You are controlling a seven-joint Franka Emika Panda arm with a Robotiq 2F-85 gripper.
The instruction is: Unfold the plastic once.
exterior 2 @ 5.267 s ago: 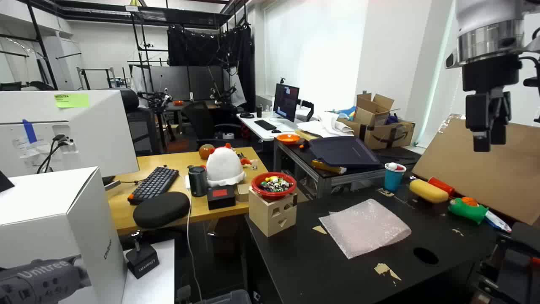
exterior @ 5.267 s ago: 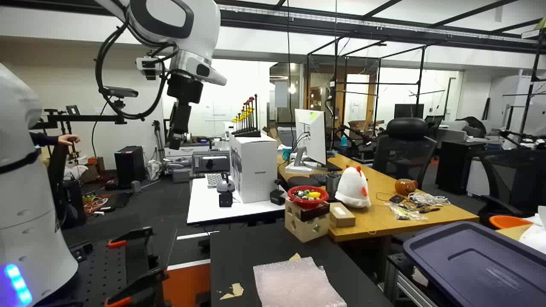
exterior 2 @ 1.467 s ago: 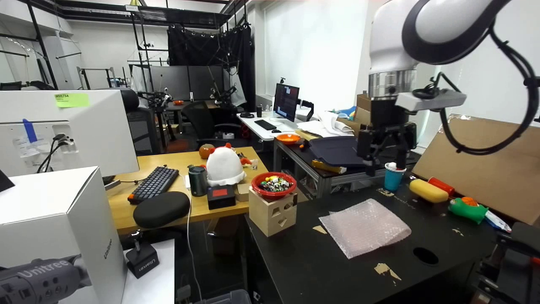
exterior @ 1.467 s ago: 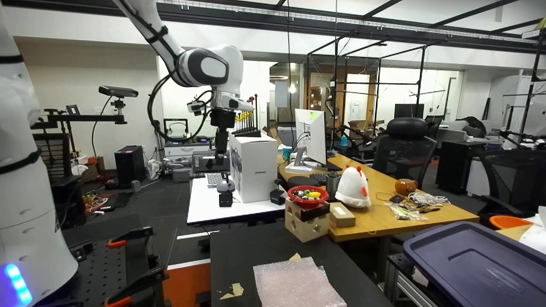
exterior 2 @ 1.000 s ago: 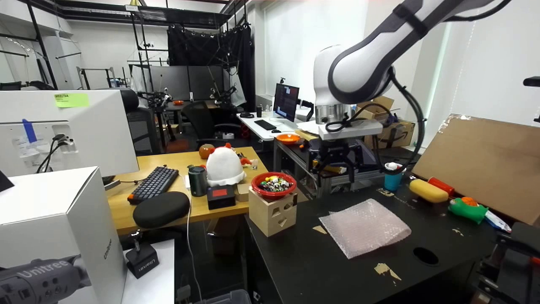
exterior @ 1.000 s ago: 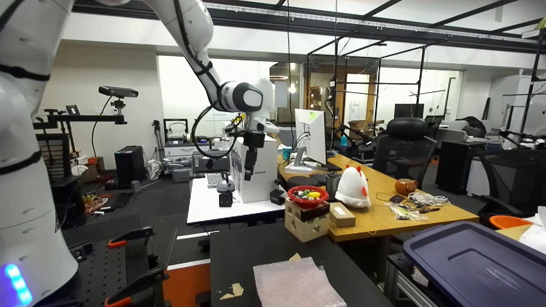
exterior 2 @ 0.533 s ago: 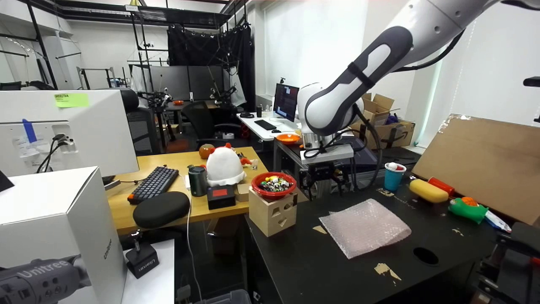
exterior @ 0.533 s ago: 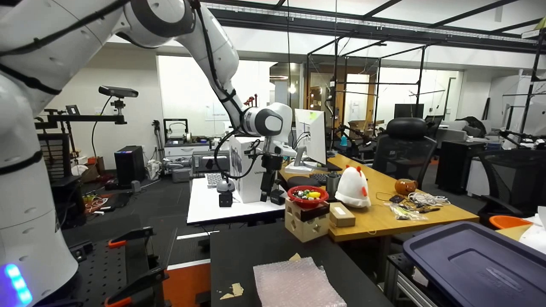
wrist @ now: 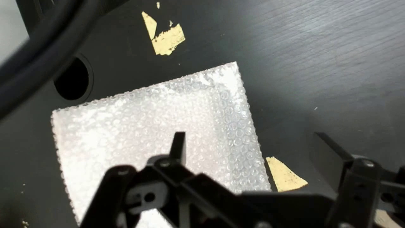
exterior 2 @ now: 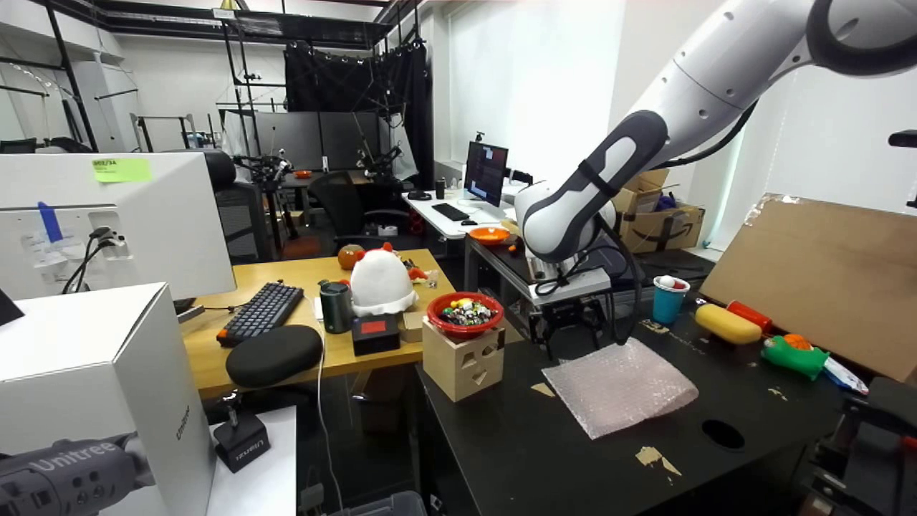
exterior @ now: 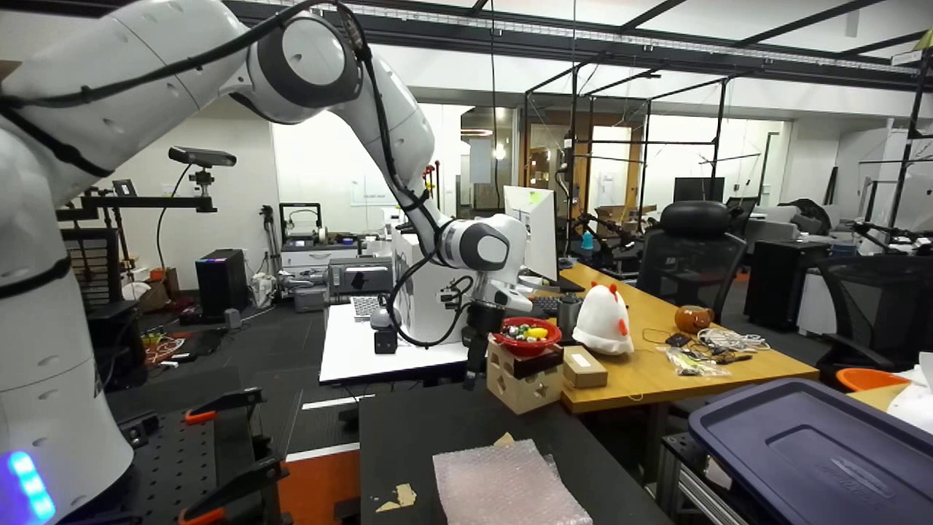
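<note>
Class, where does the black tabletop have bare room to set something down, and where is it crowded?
Bare: the black tabletop between the beige wooden cube, translucent bubble-wrap sheet and ragged tan patches. Crowded: beside the brown cardboard panel (blue cup, yellow oblong, green toy).

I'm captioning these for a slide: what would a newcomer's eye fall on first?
Probably the big white robot arm, arching in from the left in an exterior view, its pincer open above the black table. Next, the pale bubble wrap lying on that table, bright against the black. Then the red bowl, holding small mixed bits, on a wooden cube at the table's edge.
</note>
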